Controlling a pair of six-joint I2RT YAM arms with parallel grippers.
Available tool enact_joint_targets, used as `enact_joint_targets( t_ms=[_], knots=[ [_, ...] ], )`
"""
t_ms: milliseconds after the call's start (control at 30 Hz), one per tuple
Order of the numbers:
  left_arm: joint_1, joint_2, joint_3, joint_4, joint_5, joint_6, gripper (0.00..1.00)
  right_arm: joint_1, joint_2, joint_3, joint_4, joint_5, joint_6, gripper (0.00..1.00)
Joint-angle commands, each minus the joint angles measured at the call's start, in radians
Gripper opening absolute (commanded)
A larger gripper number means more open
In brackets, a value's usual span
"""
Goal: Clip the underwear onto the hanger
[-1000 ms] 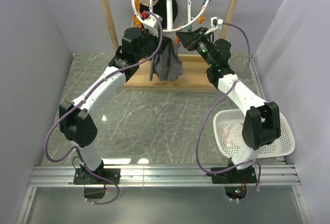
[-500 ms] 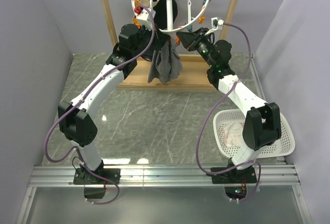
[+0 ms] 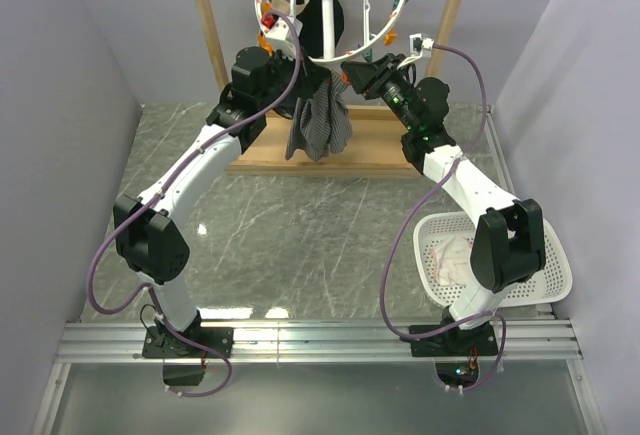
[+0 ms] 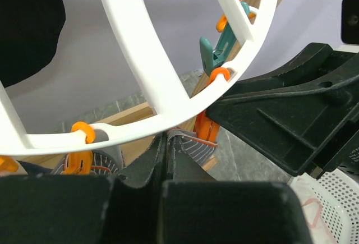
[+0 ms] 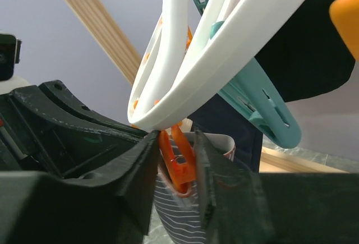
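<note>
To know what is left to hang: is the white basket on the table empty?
No, a pinkish-white cloth lies inside the white basket, as the top view shows.

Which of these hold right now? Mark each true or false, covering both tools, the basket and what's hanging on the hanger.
1. The left tool is open and empty. False: it is shut on the grey striped underwear, which hangs below the white round ring hanger.
2. The right tool has an orange clothespin between its jaws. True.
3. The white plastic basket is empty. False: a pinkish-white cloth lies in it.
4. A dark garment hangs on the hanger. True.
</note>
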Motion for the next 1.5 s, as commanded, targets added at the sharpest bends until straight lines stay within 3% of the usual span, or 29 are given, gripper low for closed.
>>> enact_joint_targets(
  t_ms=[0,300,667,800,1167,1367,1467],
  knots=[
    [0.006,-0.009,0.054,0.055,0.005,-0.023,0.00,-0.003,-0.045,0.023,0.057,0.036,0.004,0.40],
    [0.011,-0.012,0.054,0.054,0.010,-0.026,0.00,-0.004,-0.045,0.026,0.061,0.027,0.017,0.45],
    [0.014,-0.012,0.047,0.060,0.031,-0.031,0.00,-0.004,-0.047,0.032,0.061,0.021,0.021,0.65],
    [0.014,-0.014,0.041,0.061,0.051,-0.029,0.00,-0.004,-0.053,0.040,0.050,0.015,0.026,0.79],
    [0.011,-0.063,-0.033,0.057,0.117,0.029,0.00,-0.010,-0.096,0.038,-0.066,-0.018,-0.005,0.93],
    [0.011,-0.098,-0.076,0.058,0.131,0.069,0.14,-0.015,-0.125,0.025,-0.120,-0.039,-0.026,0.97],
    [0.008,-0.118,-0.096,0.055,0.153,0.089,0.28,-0.017,-0.139,0.022,-0.152,-0.059,-0.037,0.98]
  ],
)
